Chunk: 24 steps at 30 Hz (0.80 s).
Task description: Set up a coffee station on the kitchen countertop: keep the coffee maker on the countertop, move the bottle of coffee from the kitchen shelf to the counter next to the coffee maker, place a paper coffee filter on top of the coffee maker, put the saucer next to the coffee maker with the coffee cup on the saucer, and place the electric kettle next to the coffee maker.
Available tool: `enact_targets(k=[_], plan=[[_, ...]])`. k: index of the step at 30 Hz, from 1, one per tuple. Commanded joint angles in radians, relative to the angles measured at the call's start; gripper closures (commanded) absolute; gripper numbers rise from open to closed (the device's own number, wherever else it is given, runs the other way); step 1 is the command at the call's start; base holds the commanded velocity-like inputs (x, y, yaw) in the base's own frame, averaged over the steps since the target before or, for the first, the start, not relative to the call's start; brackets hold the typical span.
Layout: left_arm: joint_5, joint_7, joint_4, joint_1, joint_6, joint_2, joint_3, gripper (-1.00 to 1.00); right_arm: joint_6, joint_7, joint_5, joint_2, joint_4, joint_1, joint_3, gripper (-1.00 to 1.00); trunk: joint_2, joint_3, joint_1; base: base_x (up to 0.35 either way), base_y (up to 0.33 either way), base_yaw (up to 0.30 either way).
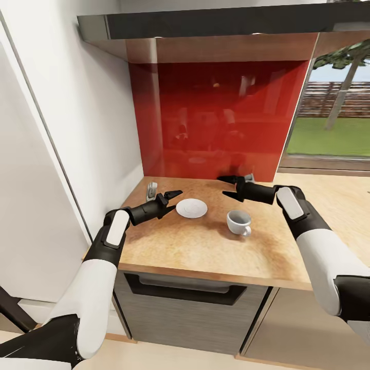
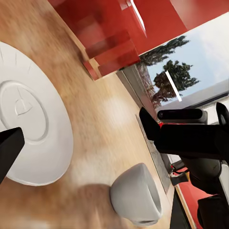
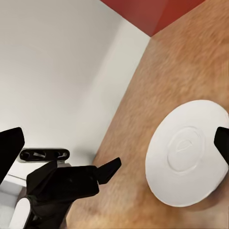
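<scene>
Overhead, from the head camera: left gripper (image 1: 173, 197) spread open and empty, hovering just beside the saucer (image 1: 191, 208), fingers pointed toward its rim; right gripper (image 1: 230, 186) likewise parted and holding nothing, poised above and behind the coffee cup (image 1: 239, 222), well apart from it. Both pieces resting flat on the countertop (image 1: 205, 246), cup upright and off the saucer, near its right side, probably set down apart so the cup can be lifted onto the plate next. Seen from the left wrist: saucer (image 2: 28, 138) close under one dark fingertip (image 2: 9, 150), cup (image 2: 137, 195) farther out, right gripper (image 2: 150, 125) opposite with jaws apart. Seen from the right wrist: saucer (image 3: 187, 151) ahead between the fingers, left gripper (image 3: 71, 167) off to the left of it, jaws open, nothing gripped.
</scene>
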Motion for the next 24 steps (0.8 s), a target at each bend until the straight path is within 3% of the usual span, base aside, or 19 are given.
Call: enact_targets(k=[1,13,19,24], plan=[[-0.004,-0.005,0.0,-0.001,0.006,-0.001,0.005,-1.0,0.001,0.005,0.004,0.002,0.0,-0.001,0.002,-1.0,-0.001,-0.001,0.0,0.0,0.0,0.0],[-0.004,-0.005,-0.002,-0.001,0.006,-0.001,0.005,-1.0,-0.005,-0.01,0.011,0.068,0.003,-0.001,0.002,-1.0,-0.001,-0.001,0.0,0.0,0.0,0.0],[-0.004,-0.005,-0.002,-0.001,0.006,-0.001,0.005,-1.0,-0.005,-0.098,0.01,0.086,0.002,-0.001,0.002,-1.0,-0.001,-0.001,0.0,0.0,0.0,0.0],[-0.004,-0.005,-0.002,-0.001,0.006,-0.001,0.005,-1.0,-0.005,-0.115,0.01,0.087,-0.001,-0.001,0.002,-1.0,-0.001,-0.001,0.0,0.0,0.0,0.0]])
